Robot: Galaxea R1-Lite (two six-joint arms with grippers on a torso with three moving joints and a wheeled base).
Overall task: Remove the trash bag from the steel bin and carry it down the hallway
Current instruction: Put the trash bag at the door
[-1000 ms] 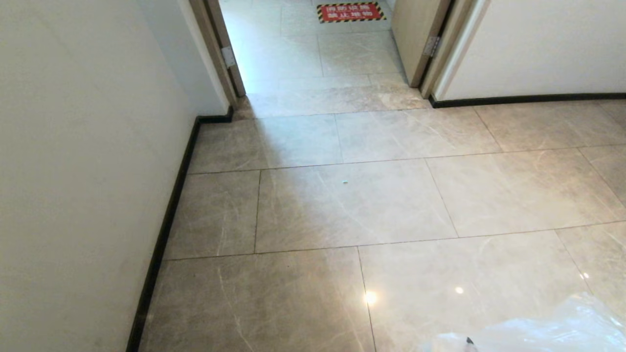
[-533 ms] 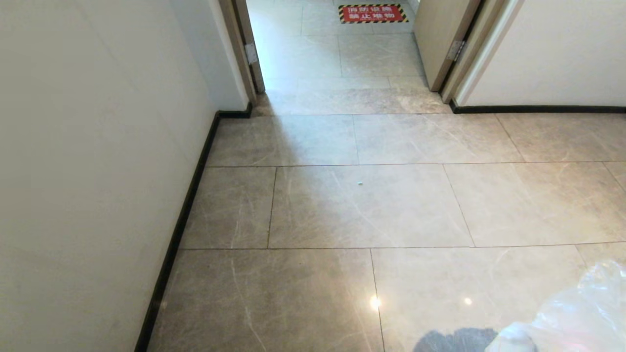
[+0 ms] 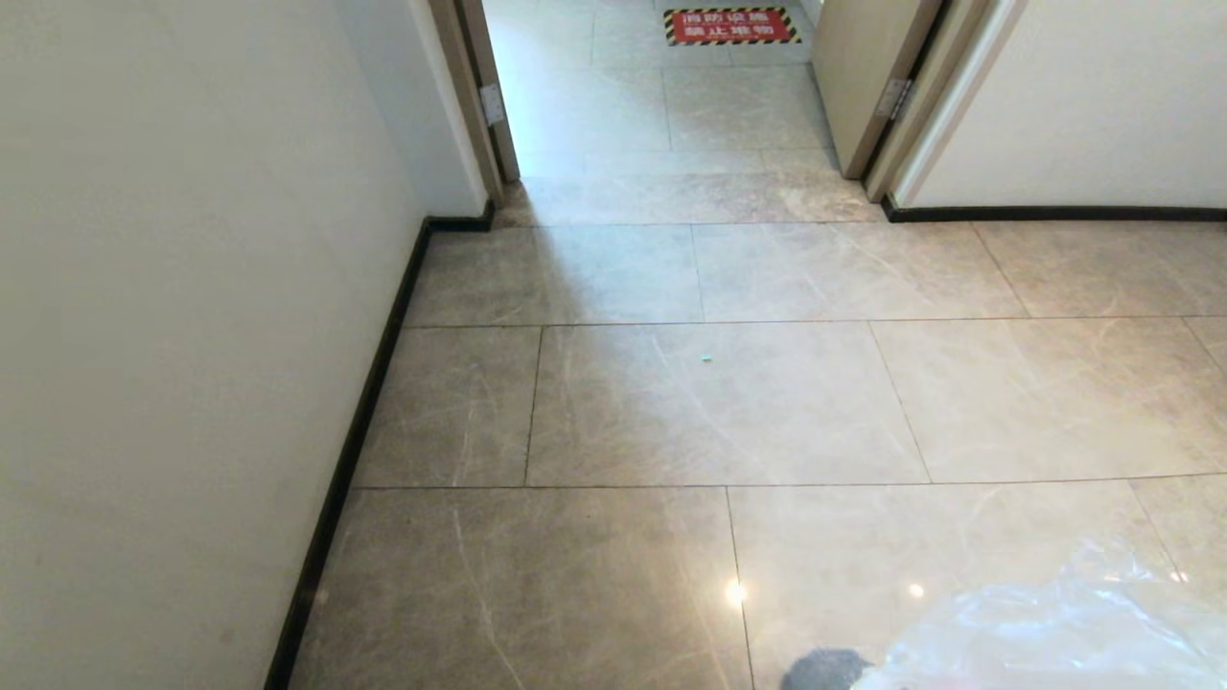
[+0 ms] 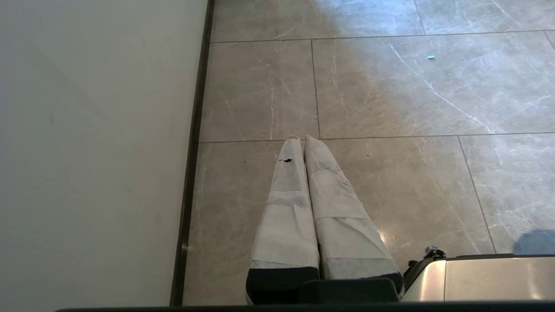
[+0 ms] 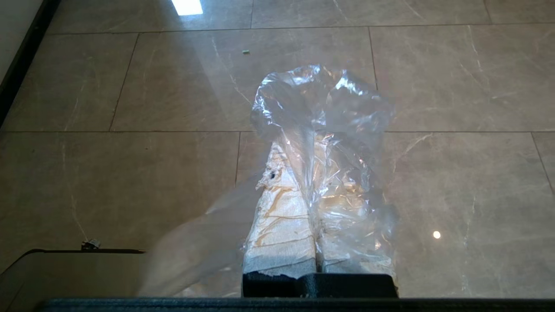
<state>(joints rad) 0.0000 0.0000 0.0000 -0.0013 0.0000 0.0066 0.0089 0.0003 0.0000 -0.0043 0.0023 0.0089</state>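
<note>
The trash bag [image 5: 321, 108], thin crinkly clear plastic, is pinched between the white-wrapped fingers of my right gripper [image 5: 299, 149], which is shut on it; the plastic bunches up over the fingertips and drapes to both sides. In the head view only a fold of the trash bag [image 3: 1054, 623] shows at the lower right corner. My left gripper [image 4: 302, 138] is shut with nothing in it, held above the floor near the left wall. The hallway floor [image 3: 709, 402] of glossy grey-beige tiles lies below both arms. The steel bin is out of the head view.
A white wall [image 3: 192, 287] with black skirting [image 3: 345, 450] runs close along the left. Ahead stands an open doorway [image 3: 661, 96] with a red floor sign [image 3: 730, 26] beyond it. A tiny green scrap [image 3: 706, 358] lies on the tiles.
The whole head view shifted over the first half second, so the camera moved, then held steady. The bag's plastic at the lower right corner has swung and spread wider.
</note>
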